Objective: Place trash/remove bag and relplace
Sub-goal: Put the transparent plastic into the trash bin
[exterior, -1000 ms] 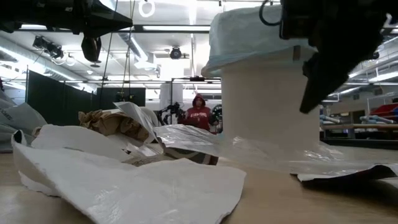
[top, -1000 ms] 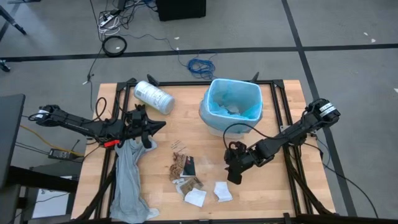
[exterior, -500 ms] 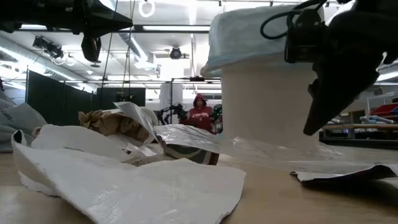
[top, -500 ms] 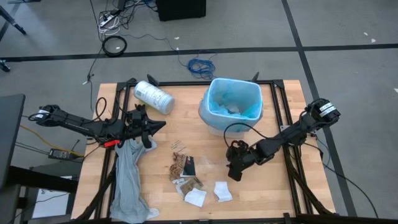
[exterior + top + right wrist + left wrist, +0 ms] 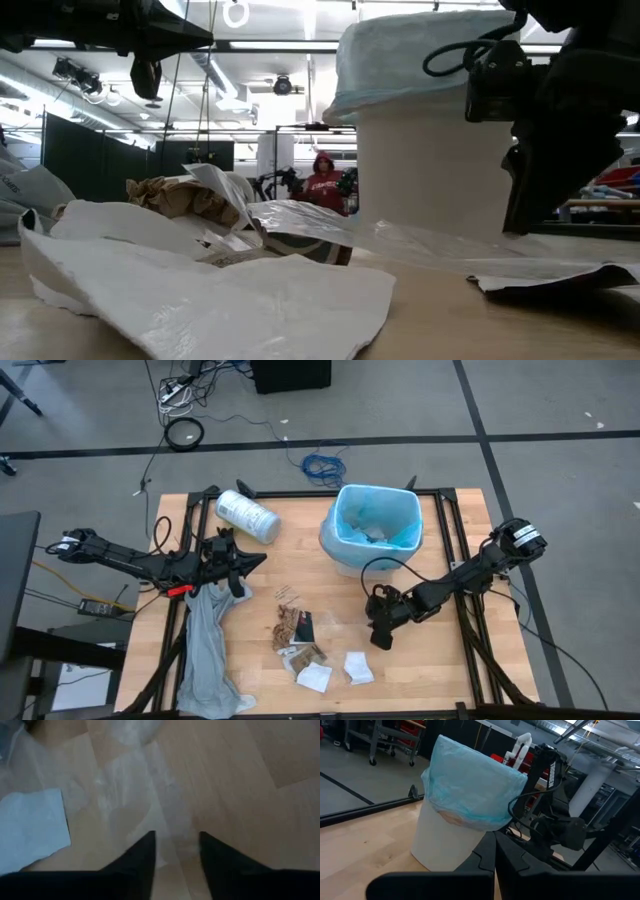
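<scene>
**Desk:** Where does the right end effector (image 5: 381,638) stand?

**Photographer:** Low over the bench (image 5: 440,670), in front of the bin (image 5: 345,555), tips pointing down at a sheet of clear plastic film (image 5: 131,795). The film lies directly beneath and between the fingers (image 5: 142,857), which stand partly apart with bare wood showing in the gap; nothing is gripped yet.

**Desk:** And the other scraps?

**Photographer:** The crumpled white papers (image 5: 358,667) lie just beside it, toward the bench's front edge; the brown wrappers (image 5: 286,626) sit farther toward the left arm. The right arm is clearly nearer the film.

**Desk:** The left arm?

**Photographer:** Its left end effector (image 5: 236,560) hangs clenched above the limp grey sheet (image 5: 207,650), well apart from the scraps.

**Desk:** The bin?

**Photographer:** Upright, lined with the light-blue bag (image 5: 372,520), rim folded over the outside. Some scraps already lie inside.
</scene>
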